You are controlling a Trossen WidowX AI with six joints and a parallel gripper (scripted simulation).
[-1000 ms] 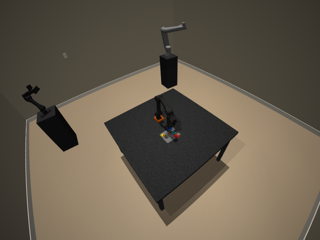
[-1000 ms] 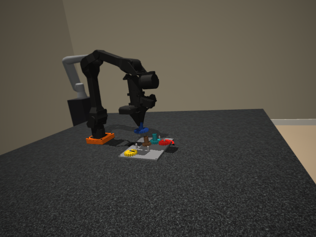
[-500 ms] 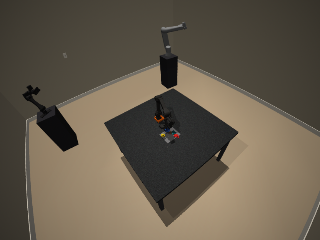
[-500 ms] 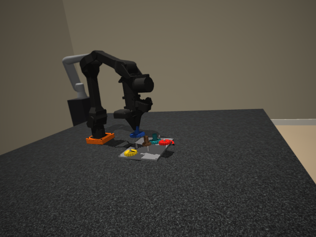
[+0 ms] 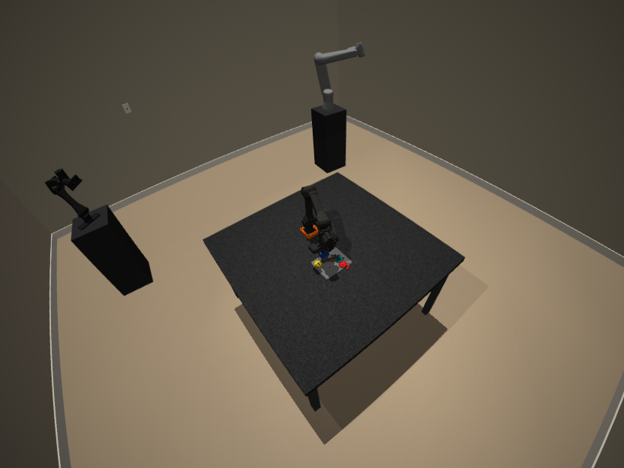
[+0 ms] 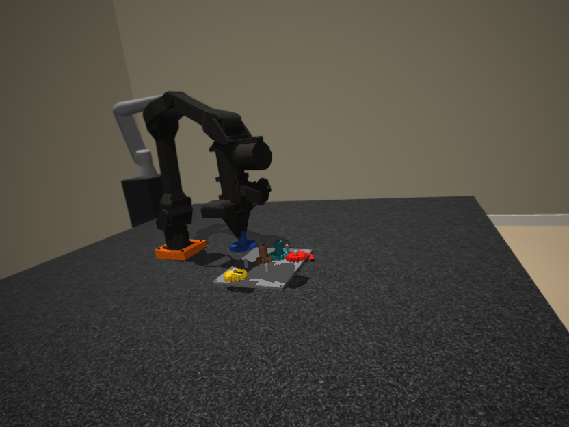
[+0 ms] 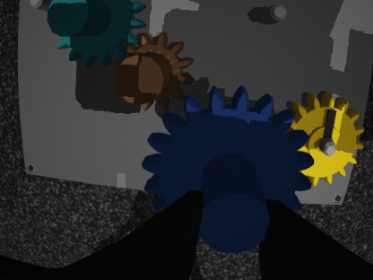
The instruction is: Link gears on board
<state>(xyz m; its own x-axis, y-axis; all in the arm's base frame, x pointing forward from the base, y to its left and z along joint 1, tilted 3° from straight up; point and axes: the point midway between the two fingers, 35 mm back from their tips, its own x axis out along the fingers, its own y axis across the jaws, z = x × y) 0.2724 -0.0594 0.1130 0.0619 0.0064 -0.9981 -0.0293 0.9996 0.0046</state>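
Note:
My gripper (image 6: 242, 233) (image 7: 231, 208) is shut on the stem of the blue gear (image 5: 324, 254) (image 6: 236, 247) (image 7: 188, 148), holding it level above the arm-side edge of the grey board (image 6: 271, 283) (image 7: 67, 144). The yellow gear (image 5: 316, 263) (image 6: 235, 276) (image 7: 316, 163) is on a peg at one corner, partly covered by the blue gear in the wrist view. The red gear (image 5: 341, 264) (image 6: 294, 257) is at the other end. The teal gear (image 6: 278, 249) (image 7: 118, 27) and brown gear (image 6: 263, 253) (image 7: 148, 76) stand between, side by side. The held gear hides part of the board in the wrist view.
Bare pegs include one near the board's middle (image 6: 267, 267) (image 7: 279, 13), one between brown and yellow (image 6: 245, 263), and one behind the teal gear (image 6: 287, 246) (image 7: 36, 3). The arm's orange base (image 5: 308, 231) (image 6: 183, 252) stands beside the board on the dark table (image 5: 322, 322).

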